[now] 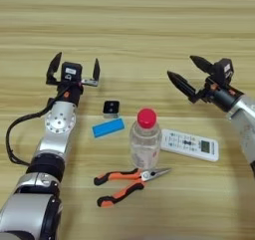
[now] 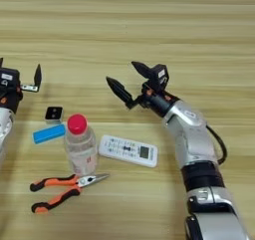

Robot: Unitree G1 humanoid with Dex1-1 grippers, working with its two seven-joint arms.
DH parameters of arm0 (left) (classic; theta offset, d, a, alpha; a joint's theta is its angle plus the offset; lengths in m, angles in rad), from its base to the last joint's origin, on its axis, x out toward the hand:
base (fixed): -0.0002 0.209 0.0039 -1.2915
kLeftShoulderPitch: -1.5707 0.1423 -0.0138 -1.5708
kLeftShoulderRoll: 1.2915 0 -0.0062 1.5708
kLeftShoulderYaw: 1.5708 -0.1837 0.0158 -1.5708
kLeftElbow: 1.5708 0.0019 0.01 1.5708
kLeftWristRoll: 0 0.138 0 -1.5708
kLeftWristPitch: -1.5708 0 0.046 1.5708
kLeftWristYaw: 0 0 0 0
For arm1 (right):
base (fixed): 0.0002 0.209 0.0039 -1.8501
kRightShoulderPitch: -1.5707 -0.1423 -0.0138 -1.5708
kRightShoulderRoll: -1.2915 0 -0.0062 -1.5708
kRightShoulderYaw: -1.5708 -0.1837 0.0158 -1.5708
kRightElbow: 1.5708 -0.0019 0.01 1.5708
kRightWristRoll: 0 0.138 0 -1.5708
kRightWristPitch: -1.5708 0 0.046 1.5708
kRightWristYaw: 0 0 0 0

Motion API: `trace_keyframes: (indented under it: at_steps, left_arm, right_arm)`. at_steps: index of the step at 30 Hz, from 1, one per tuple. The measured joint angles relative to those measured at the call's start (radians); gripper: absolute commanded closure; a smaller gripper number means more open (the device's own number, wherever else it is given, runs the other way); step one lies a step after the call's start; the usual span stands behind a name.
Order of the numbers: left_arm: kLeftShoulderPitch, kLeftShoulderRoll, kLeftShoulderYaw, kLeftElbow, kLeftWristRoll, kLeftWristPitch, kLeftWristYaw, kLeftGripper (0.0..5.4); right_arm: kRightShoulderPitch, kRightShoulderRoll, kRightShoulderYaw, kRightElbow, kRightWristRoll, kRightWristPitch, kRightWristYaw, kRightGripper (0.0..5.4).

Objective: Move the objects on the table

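Between both empty, wide-open hands, left hand (image 1: 72, 69) & right hand (image 1: 188, 74), bottle (image 1: 145, 139) stands upright on worktop (image 1: 129, 20), w/ remote (image 1: 190, 145) beside; approach bottle low to avoid tipping.

bottle (image 1: 145, 143) upright | pliers (image 1: 127, 181) flat, front | remote (image 1: 190, 144) right | table (image 1: 129, 25)

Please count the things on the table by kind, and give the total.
Bottle: 1
Cube: 1
Blue block: 1
Pliers: 1
Remote control: 1
Total: 5 things on the table
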State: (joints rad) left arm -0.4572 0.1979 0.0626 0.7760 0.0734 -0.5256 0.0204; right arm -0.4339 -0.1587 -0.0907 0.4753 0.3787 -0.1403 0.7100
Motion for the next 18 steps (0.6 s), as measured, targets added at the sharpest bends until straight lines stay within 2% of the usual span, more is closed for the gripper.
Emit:
trace_keyframes:
  at_steps: [3, 7, 10, 18]
  left_arm:
    - [0.001, 0.001, 0.000, -0.002, 0.000, 0.000, -0.001, 0.00]
    - [0.002, 0.001, 0.000, -0.011, 0.000, 0.000, -0.003, 0.00]
    - [0.002, 0.001, 0.000, -0.014, 0.000, 0.000, -0.004, 0.00]
    - [0.002, 0.001, 0.000, -0.014, 0.000, 0.001, -0.005, 0.00]
  right_arm:
    - [-0.032, 0.001, -0.020, 0.100, -0.046, -0.083, -0.059, 0.02]
    - [-0.083, -0.020, -0.030, 0.280, -0.146, -0.175, -0.182, 0.02]
    - [-0.116, -0.035, -0.027, 0.354, -0.198, -0.238, -0.229, 0.02]
    - [-0.151, -0.036, -0.031, 0.451, -0.237, -0.308, -0.291, 0.02]
